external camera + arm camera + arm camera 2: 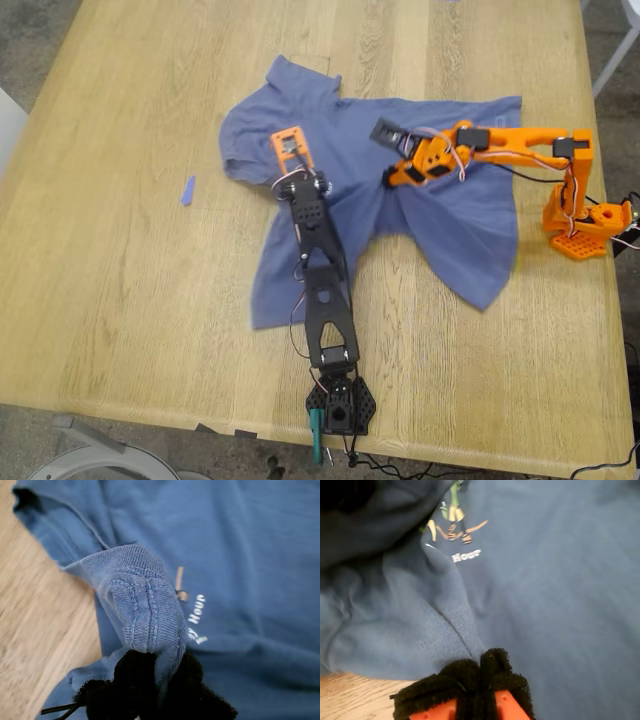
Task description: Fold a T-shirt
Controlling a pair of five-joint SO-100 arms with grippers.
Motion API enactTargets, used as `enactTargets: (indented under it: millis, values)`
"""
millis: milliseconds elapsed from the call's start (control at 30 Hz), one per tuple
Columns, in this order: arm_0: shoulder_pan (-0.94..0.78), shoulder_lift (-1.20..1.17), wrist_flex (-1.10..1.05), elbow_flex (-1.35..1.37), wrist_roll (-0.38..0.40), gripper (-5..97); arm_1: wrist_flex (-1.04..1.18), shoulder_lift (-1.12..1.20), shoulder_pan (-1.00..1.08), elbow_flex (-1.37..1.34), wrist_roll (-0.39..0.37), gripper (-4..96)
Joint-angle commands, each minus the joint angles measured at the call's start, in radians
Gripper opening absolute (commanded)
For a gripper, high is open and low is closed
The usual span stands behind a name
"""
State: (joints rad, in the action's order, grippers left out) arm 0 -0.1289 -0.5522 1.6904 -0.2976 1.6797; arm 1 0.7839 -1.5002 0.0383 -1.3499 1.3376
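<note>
Mid-fold: my first pincer clamps ribbed collar of slate-blue cotton T-shirt; my second pincer pinches fabric fold. Next: carry across together.

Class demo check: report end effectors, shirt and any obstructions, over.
First end effector shut on T-shirt ribbed collar. Second end effector shut on a T-shirt fold. Small blue scrap lies apart on table.

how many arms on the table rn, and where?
2. A black arm based at the table's near edge reaches up onto the T-shirt; an orange arm based at the exterior view's right reaches across it. None seem hidden.
</note>
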Motion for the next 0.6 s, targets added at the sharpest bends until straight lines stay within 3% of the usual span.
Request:
enactTargets:
  millis: [0,567]
  values:
    - [0.077,-0.201,0.002,-0.034,0.003,0,-0.025,-0.12,0.038,-0.034,0.008,-0.1]
    - [0.403,-0.232,-0.031,-0.032,0.0,0,-0.129,-0.456,0.259,-0.456,0.0,-0.1]
